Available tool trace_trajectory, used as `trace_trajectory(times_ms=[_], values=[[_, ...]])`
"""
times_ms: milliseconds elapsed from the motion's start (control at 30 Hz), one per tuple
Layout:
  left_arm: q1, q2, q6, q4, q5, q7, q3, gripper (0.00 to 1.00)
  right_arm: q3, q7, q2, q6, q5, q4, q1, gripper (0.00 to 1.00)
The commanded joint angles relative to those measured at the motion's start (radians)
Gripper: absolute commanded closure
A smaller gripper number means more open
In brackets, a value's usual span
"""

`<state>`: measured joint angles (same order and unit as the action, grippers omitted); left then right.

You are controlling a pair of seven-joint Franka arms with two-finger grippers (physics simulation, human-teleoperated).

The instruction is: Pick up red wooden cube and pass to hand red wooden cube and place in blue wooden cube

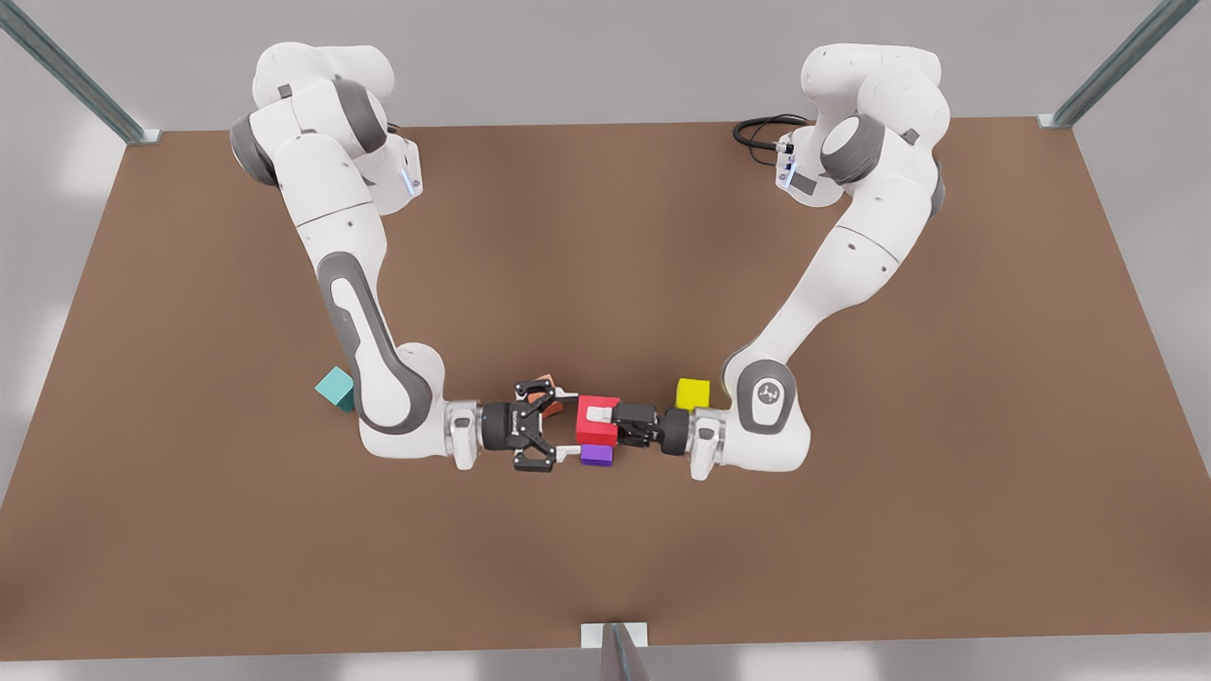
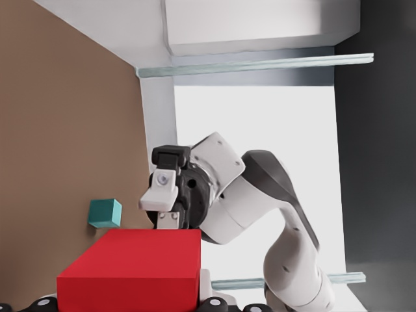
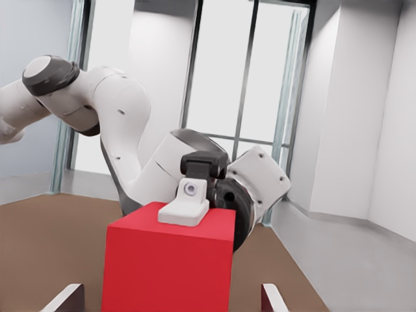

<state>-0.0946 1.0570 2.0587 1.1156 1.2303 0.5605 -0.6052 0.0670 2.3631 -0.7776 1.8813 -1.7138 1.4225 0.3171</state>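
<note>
The red wooden cube (image 1: 594,433) hangs above the table's front middle with my left gripper (image 1: 598,421) shut on it, reaching in from the front view's right. One white finger pad (image 3: 185,209) of that gripper lies across the cube (image 3: 166,266). My right gripper (image 1: 566,424), the hand, faces it from the front view's left and is open wide. Its fingertips (image 3: 65,298) flank the cube's near end without touching it. In the left wrist view the cube (image 2: 130,273) sits close, with the right gripper (image 2: 164,207) beyond it. The blue wooden cube (image 1: 334,388), teal, rests on the table behind the right arm's elbow (image 2: 105,213).
A purple cube (image 1: 596,455) peeks out just below the red one. A salmon-orange cube (image 1: 547,385) sits behind the right gripper. A yellow cube (image 1: 693,393) is beside the left wrist. A black cable (image 1: 762,132) lies at the back of the brown table (image 1: 605,236).
</note>
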Motion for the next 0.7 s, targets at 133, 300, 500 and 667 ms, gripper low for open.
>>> trace_trajectory(times_ms=[133, 300, 500, 667], values=[[0.000, -0.002, -0.011, 0.000, 0.017, 0.027, -0.001, 0.53, 0.014, -0.030, 0.001, 0.001, -0.003, -0.005, -0.001, 0.00], [-0.008, -0.002, -0.009, 0.000, 0.018, 0.027, -0.001, 0.53, 0.028, -0.047, 0.001, 0.016, -0.006, -0.010, -0.001, 0.00], [-0.014, 0.003, -0.006, -0.002, 0.018, 0.028, -0.001, 0.53, 0.043, -0.062, 0.000, 0.039, -0.015, -0.017, 0.003, 0.00], [-0.014, 0.000, -0.006, -0.002, 0.018, 0.025, -0.001, 0.53, 0.051, -0.074, -0.002, 0.058, -0.015, -0.033, 0.007, 0.01]])
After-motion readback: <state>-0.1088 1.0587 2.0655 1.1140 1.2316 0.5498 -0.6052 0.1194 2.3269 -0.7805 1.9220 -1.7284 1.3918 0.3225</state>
